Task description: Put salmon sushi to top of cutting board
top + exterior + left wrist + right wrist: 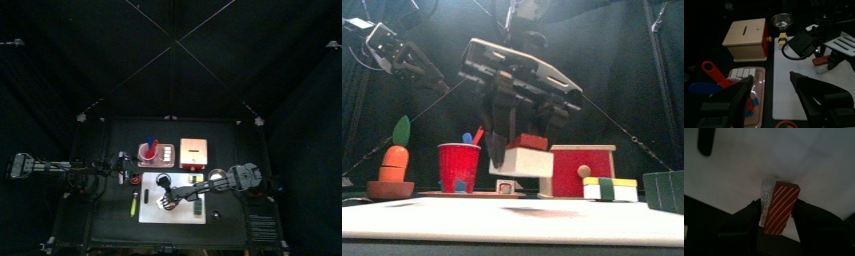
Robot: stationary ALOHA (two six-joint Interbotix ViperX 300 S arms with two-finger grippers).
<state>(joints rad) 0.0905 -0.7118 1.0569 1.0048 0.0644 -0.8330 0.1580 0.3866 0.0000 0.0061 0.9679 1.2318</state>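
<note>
Inside red cup [458, 163], blue utensil [468, 136]

Lab rig, black curtains [80, 60], robot arms [54, 166]

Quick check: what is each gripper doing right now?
Left gripper: open, empty.
Right gripper: closed on the salmon sushi, above the cutting board.

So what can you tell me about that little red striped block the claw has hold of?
It is the salmon sushi, a toy-looking oblong: a red top with thin pale slanted stripes over a speckled white, rice-like base. The right gripper pinches it between its two black jaws, one on each long side. In the front view it hangs tilted, clear of the surface, above the white cutting board. Only the jaws touch it.
</note>
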